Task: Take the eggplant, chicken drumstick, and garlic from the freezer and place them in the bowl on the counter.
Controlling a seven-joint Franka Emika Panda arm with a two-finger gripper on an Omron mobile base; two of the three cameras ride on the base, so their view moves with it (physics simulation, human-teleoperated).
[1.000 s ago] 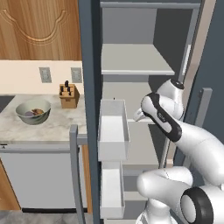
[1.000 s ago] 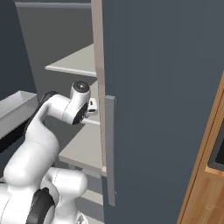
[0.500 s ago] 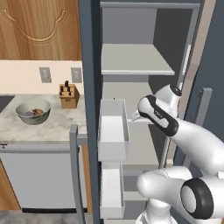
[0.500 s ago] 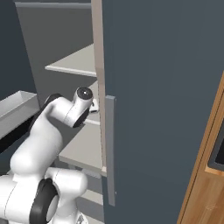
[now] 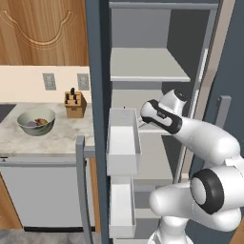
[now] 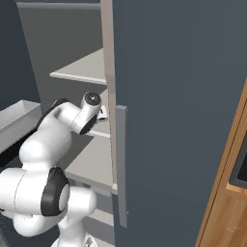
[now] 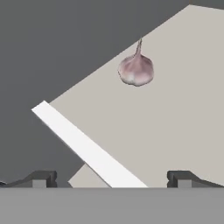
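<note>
The garlic (image 7: 136,69), a pale pink bulb with its stem up, lies on a light grey freezer shelf (image 7: 175,127) ahead of my gripper (image 7: 112,179). The gripper is open, nothing sits between its fingertips (image 7: 41,178), and it is well short of the bulb. My hand (image 5: 159,116) reaches into the middle level of the freezer (image 5: 143,71) from the right. On the counter (image 5: 52,136) to the left stands the bowl (image 5: 24,125), holding the dark eggplant (image 5: 32,123) and the orange-brown chicken drumstick (image 5: 42,121).
The freezer's open door carries white bins (image 5: 123,143) just left of my arm, with a grey bar handle (image 5: 82,186) below. A knife block (image 5: 75,104) stands behind the bowl. The other door (image 6: 173,111) closes off the right side.
My hand has edged slightly left, deeper over the freezer shelf. The jaws stayed open.
</note>
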